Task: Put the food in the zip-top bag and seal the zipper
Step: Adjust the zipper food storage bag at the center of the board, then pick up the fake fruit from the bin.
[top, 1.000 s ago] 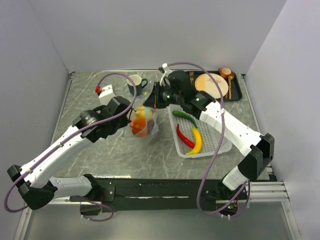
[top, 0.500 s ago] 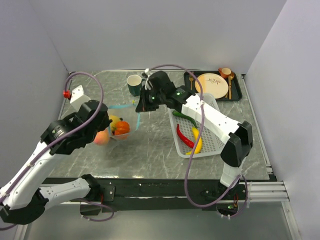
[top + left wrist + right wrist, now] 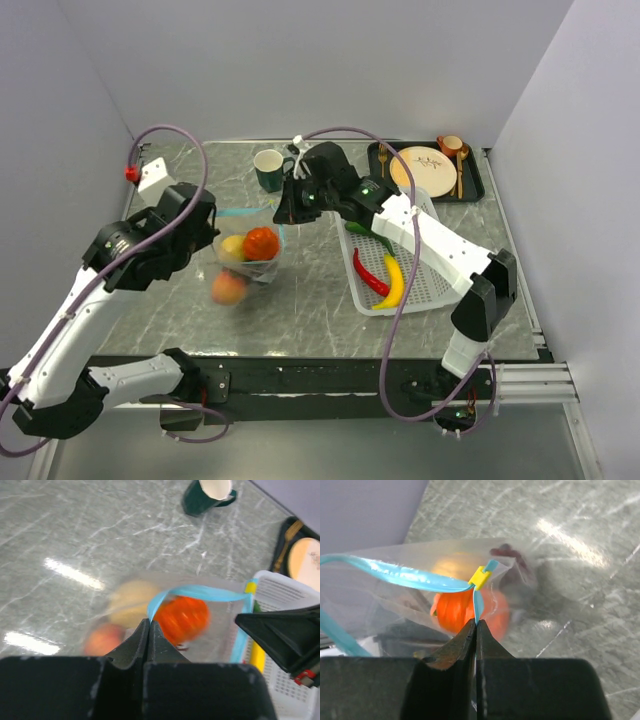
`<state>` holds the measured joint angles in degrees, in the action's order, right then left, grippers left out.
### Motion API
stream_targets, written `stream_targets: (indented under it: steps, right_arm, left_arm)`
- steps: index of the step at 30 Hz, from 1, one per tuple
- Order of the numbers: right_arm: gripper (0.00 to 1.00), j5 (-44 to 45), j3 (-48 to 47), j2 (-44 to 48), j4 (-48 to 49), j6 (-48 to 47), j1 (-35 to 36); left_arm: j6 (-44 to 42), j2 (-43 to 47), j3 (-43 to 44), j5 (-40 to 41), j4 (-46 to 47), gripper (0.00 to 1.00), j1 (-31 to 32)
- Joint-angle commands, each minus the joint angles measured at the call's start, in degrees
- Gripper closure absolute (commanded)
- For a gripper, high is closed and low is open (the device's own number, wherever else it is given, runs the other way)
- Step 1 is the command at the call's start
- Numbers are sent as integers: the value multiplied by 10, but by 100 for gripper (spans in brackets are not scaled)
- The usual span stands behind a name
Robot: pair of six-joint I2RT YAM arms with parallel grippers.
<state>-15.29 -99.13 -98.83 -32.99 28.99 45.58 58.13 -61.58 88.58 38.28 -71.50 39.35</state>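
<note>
Thin clear plastic zip-top bag (image 3: 262, 268) hangs stretched above the grey marbled surface (image 3: 320, 310), left of centre. Left fingers (image 3: 134, 641) and right fingers (image 3: 456, 649) each pinch its teal zipper strip (image 3: 410, 575). Orange bell pepper and yellow lemon (image 3: 232, 247) sit inside (peach (image 3: 229, 288) blurred just below).

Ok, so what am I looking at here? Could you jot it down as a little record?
Bag: clear zip-top bag, mouth open
Inside: orange bell pepper, lemon
Peach: blurred, low; in or out unclear
Left gripper: shut on zipper
Right gripper: shut on zipper
Basket: chili, banana, green pepper
</note>
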Motion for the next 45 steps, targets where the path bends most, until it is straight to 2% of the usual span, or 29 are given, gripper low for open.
stream_targets:
  steps: [1,3,7,9,12,14,15,16,21,22,23,24,26,32,33,45]
  right_arm:
    - [91,-1,-6,29,57,-14,14]
    - [88,-5,46,44,108,2,12]
    - [86,36,15,-14,40,-22,7]
    - [85,54,14,-34,9,-27,2]
    - [84,69,58,-30,20,-26,-15]
    - [76,72,104,0,36,-25,-30]
    - [60,79,116,11,41,-25,-37]
    - [55,88,126,31,41,-25,-44]
    - [53,131,222,123,27,-24,-111]
    - [46,147,238,157,23,-25,-121]
    - [45,152,270,172,21,-27,-142]
    - [40,152,287,194,11,-37,-152]
    - [40,194,324,206,-7,-43,-171]
    - [40,211,403,223,-23,-55,-222]
    - [37,218,409,221,-27,-56,-226]
    - [41,185,454,167,0,-79,-258]
  left_arm:
    - [-30,40,-19,-43,73,99,-8]
    - [-8,50,-31,-30,79,99,-8]
    - [-28,52,-61,-43,105,99,-8]
    - [-40,43,-79,-77,137,99,-9]
    - [-42,30,-123,-137,175,99,-8]
    - [-38,27,-161,-169,225,99,-7]
    - [-37,23,-172,-175,238,99,-7]
    - [-36,20,-185,-180,257,99,-7]
    - [-42,-7,-184,-182,260,99,-7]
    - [-44,-8,-181,-182,261,99,-7]
    - [-47,-9,-181,-182,262,99,-7]
    - [-48,-8,-183,-182,265,99,-7]
    - [-49,-6,-185,-188,271,99,-7]
    - [-52,-7,-184,-196,279,99,-7]
    - [-52,-8,-185,-196,279,99,-7]
    - [-56,-3,-194,-209,291,99,-7]
